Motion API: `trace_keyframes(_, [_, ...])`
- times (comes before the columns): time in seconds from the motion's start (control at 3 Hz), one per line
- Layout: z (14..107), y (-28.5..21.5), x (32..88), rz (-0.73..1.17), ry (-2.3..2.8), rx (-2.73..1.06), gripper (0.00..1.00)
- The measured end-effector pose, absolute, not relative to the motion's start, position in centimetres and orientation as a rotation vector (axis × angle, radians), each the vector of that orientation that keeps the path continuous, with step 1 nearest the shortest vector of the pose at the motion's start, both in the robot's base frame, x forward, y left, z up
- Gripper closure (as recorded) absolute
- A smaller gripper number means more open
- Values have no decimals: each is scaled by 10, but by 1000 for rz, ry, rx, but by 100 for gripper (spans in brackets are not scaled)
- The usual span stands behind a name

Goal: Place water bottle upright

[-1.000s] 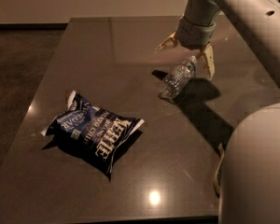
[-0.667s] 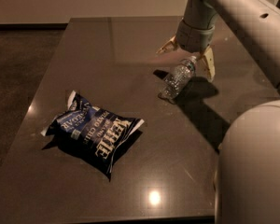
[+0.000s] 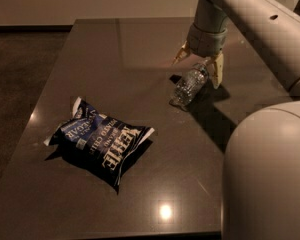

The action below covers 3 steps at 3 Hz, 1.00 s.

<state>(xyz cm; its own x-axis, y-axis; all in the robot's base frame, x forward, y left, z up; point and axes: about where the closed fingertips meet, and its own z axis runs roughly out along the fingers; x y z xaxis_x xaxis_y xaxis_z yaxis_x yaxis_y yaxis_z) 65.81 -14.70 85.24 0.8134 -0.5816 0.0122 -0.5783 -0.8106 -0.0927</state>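
Obs.: the water bottle point(image 3: 186, 89) is not upright. It lies on the dark surface point(image 3: 140, 49) in the far right part, with its long axis running on a diagonal from the upper right down to the lower left in the camera view. The gripper point(image 3: 196, 72) hangs directly over the bottle's far, upper-right end, wrist pointing down. Its fingers point(image 3: 216, 74) are spread apart, one on each side of that end, with a gap showing between each and the plastic, so we read this as a straddle and not yet a grip. The bottle's near end points away from the gripper toward the chip bag point(image 3: 102, 146), which sits well apart at the near left. We cannot tell which end carries the cap, nor whether the far end rests flat or is slightly raised. Judgement: the finger line crosses the long axis rather than running along it, which suits a close on the bottle body. The next move should be to close, lift and rotate the axis to vertical. Risk: a grip this near one end may let the bottle swing or slip.
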Motion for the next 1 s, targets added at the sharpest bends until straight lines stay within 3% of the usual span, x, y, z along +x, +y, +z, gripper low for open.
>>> trace_keyframes(1.0, [870, -151, 664, -127, 940, -2908, 91])
